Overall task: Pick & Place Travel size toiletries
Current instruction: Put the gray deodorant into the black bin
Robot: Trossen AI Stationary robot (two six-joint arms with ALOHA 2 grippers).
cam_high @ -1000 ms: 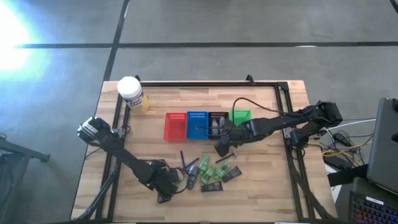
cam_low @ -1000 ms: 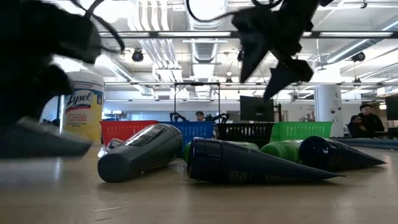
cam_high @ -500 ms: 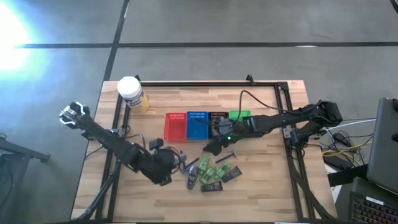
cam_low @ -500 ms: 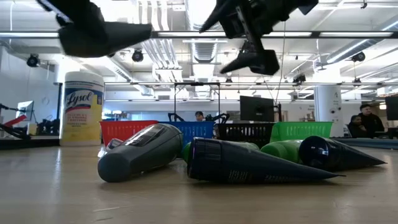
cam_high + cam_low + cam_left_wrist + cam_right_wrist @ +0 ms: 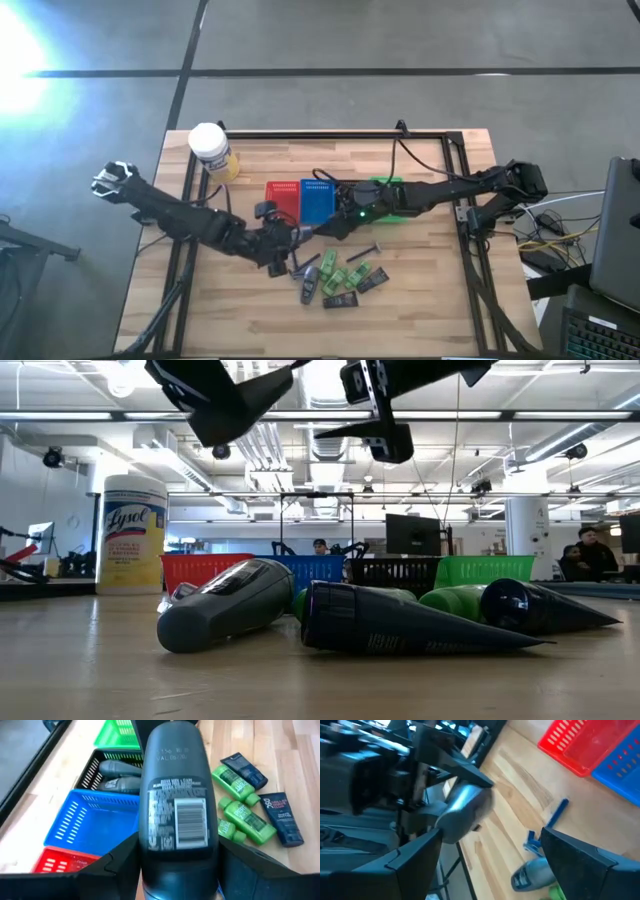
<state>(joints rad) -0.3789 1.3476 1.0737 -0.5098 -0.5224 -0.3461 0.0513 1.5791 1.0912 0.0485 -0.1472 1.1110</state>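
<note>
Clearly four baskets, one jar.

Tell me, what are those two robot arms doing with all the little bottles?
They are sorting little toiletries into coloured baskets. The left gripper is holding a grey tube up in the air, near the red basket and the blue basket. The right gripper hangs open and empty beside the baskets. Two grey tubes already lie in the black basket. More green and dark toiletries wait on the wooden table.

The grey tube hides the left hand's base (bottom cut off).
</note>
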